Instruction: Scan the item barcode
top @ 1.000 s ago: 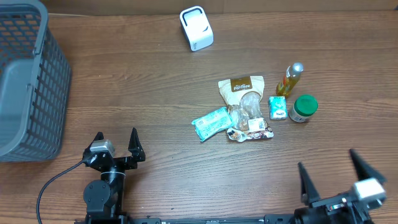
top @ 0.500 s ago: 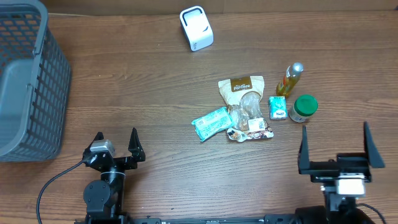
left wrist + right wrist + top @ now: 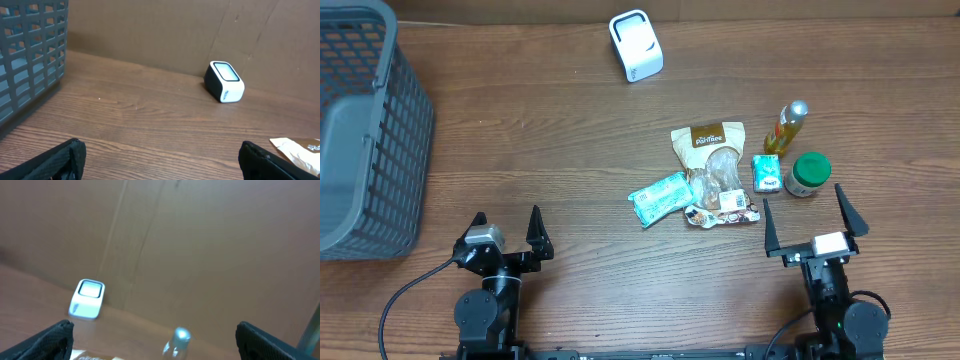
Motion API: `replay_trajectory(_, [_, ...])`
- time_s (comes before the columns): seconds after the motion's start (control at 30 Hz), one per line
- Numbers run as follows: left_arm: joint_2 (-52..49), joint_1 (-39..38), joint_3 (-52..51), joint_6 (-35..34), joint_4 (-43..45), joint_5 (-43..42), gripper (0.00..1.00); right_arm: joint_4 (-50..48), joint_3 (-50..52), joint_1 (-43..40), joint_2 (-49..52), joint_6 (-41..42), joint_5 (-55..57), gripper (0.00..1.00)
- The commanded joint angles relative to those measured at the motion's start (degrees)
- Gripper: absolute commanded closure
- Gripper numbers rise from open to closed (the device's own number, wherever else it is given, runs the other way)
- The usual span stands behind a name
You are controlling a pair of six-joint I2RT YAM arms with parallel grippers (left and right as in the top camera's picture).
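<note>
Both sets of jaws are spread and empty: I've got the right gripper point(image 3: 808, 218) just short of the snack-pack cluster point(image 3: 712, 172) mid-surface, scanner point(image 3: 636, 45) waiting at the far edge, left gripper point(image 3: 507, 226) parked clear.

Snack pouch point(image 3: 708, 150) has a brown header with white lettering, too small to read for sure. Teal packet point(image 3: 660, 197) and small teal carton point(image 3: 767, 172) carry print, illegible. Nothing else readable.

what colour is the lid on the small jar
Green; the jar with its green lid shows best in the overhead view.
</note>
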State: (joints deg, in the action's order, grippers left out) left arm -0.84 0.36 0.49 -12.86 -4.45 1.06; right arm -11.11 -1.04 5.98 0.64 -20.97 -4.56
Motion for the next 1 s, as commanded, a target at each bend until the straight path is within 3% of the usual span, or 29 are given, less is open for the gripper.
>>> replay_trajectory(0.0, [0.59, -0.33, -0.22, 1.51, 0.09, -0.52, 0.01, 8.68, 0.59, -0.39, -0.48, 3.28, -1.22, 0.00])
replay_trajectory(0.1, [0.59, -0.33, -0.22, 1.51, 0.07, -0.52, 0.01, 15.72, 0.59, -0.37, -0.48, 3.52, -0.59, 0.00])
replay_trajectory(0.97, [0.59, -0.33, -0.22, 1.51, 0.09, -0.52, 0.00, 15.74, 0.59, -0.48, -0.48, 2.99, 1.90, 0.00])
